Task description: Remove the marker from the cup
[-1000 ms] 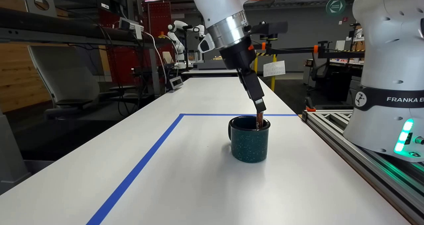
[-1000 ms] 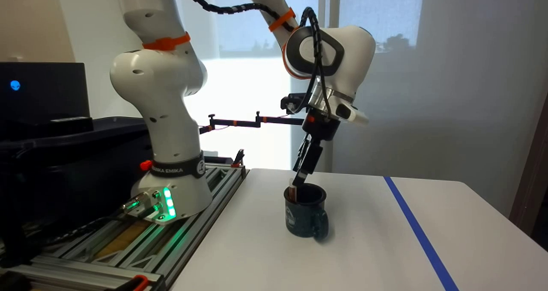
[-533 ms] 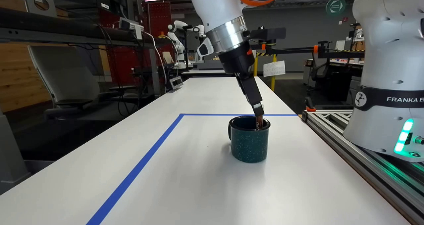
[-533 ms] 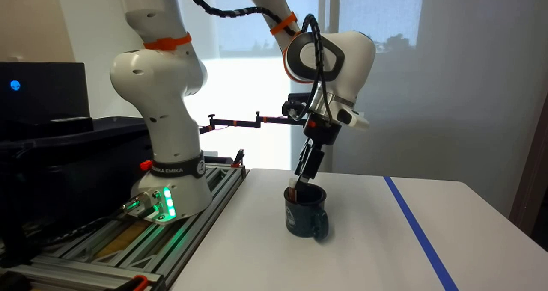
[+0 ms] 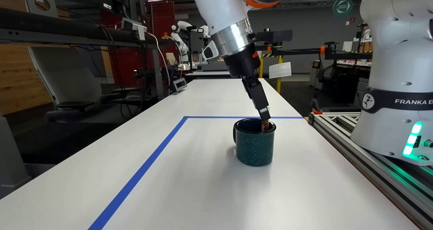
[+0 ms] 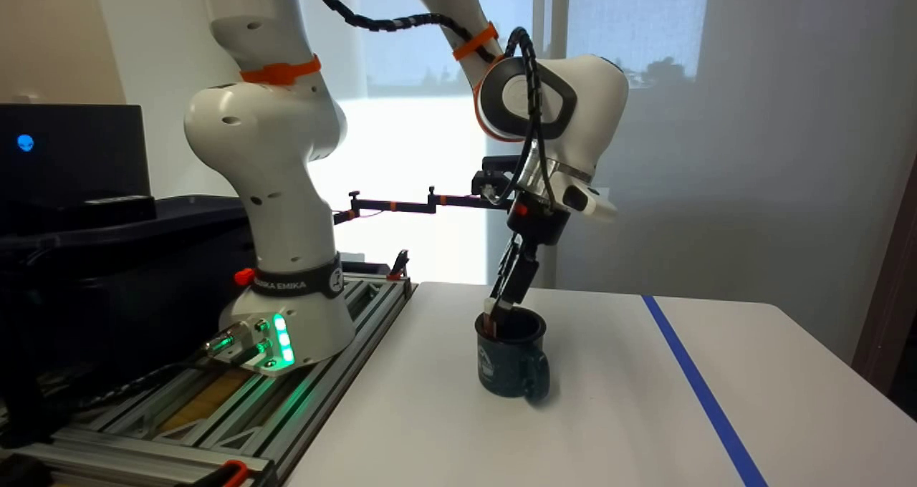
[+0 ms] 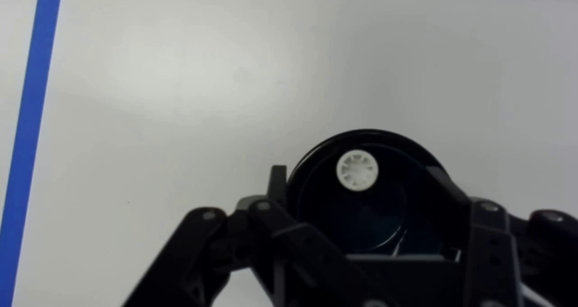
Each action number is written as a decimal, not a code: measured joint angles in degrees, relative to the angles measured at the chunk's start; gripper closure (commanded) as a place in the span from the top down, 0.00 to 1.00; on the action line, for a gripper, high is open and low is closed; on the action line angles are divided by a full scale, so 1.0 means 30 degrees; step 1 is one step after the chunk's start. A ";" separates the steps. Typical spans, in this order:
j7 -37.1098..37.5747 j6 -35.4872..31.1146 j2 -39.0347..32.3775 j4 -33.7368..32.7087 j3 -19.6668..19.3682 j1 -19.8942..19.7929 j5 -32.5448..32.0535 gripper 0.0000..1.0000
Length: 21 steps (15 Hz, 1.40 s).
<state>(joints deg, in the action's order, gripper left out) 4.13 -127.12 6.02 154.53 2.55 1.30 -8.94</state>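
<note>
Marker not out yet — low in the wrist view the gripper is spread to either side of it, pinching nothing; right of centre the marker stands, white end up, in the cup. Reaching looks all but done — gripping and lifting remain.

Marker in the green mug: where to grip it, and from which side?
I'd take the marker by its upper brown barrel, just below the white end, from above: it stands near upright with that end above the rim of the green mug, whose wall shields the rest from the side. In the wrist view the open gripper straddles it.
</note>
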 measured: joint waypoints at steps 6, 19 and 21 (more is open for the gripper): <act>0.0002 0.0000 -0.0076 0.0000 0.0000 0.0000 0.0001 0.50; 0.0002 0.0000 -0.0159 0.0013 0.0027 0.0009 0.0001 0.05; 0.0001 0.0009 -0.0152 0.0013 0.0033 0.0016 0.0001 0.05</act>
<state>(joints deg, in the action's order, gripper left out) 4.13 -127.09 5.57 154.57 2.65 1.35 -8.94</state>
